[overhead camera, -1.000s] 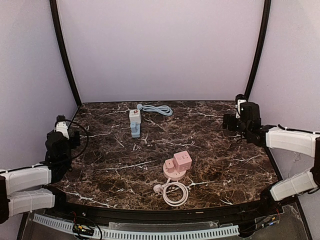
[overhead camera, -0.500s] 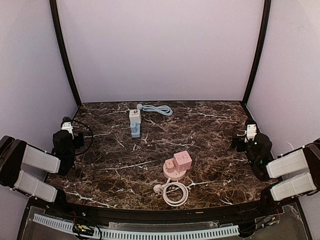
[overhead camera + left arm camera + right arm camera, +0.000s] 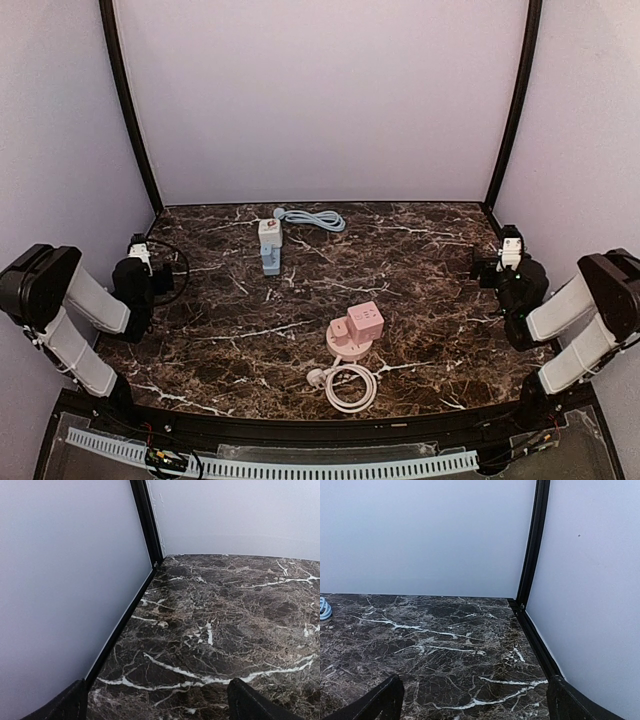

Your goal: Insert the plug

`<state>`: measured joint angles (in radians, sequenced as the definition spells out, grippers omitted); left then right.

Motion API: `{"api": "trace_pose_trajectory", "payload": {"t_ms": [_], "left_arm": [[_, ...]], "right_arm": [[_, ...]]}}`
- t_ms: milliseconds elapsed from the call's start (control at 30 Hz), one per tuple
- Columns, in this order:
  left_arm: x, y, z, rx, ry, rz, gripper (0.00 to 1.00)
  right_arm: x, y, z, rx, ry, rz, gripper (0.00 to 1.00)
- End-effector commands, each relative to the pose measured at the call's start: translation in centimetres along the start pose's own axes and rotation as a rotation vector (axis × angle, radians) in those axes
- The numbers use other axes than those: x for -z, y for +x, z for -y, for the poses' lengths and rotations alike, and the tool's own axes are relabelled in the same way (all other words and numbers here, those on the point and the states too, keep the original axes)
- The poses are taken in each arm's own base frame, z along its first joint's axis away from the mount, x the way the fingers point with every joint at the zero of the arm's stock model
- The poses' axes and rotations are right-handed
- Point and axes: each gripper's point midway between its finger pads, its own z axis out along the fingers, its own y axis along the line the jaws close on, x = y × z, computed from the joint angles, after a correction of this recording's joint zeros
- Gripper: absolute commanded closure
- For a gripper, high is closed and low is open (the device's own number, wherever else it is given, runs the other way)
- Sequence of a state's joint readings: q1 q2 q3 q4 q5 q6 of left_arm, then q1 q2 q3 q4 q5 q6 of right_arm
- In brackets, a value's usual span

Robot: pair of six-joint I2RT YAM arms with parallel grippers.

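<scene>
Checking the top view, I find the plug at the near middle of the table, joined to its coiled cord just in front of the pink cube; its long axis is too small to read. The blue strip lies well back, left of centre, long axis front to back. Both the left gripper and the right gripper hang spread and empty at opposite side edges, aimed at the back corners; I judge the plug roughly midway between them, the strip nearer the left.
</scene>
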<state>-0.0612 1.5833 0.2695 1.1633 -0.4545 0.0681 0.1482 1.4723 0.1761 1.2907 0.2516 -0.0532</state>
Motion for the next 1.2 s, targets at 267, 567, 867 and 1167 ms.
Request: {"api": "trace_pose_trajectory", "payload": {"t_ms": [267, 567, 867, 1167], "left_arm": [[-1.1, -1.6, -0.2, 0.061, 0.017, 0.026, 0.01], [-1.1, -1.7, -0.1, 0.059, 0.02, 0.031, 0.01], [-1.1, -1.7, -0.1, 0.059, 0.021, 0.031, 0.01], [-1.1, -1.7, -0.1, 0.058, 0.021, 0.031, 0.01]], "right_arm": [[-1.6, 0.0, 0.3, -0.086, -0.074, 0.01, 0.01], [-1.5, 0.0, 0.4, -0.085, -0.065, 0.013, 0.01], [-1.5, -0.1, 0.3, -0.085, -0.07, 0.013, 0.01], [-1.5, -0.1, 0.0, -0.077, -0.088, 0.015, 0.01]]}}
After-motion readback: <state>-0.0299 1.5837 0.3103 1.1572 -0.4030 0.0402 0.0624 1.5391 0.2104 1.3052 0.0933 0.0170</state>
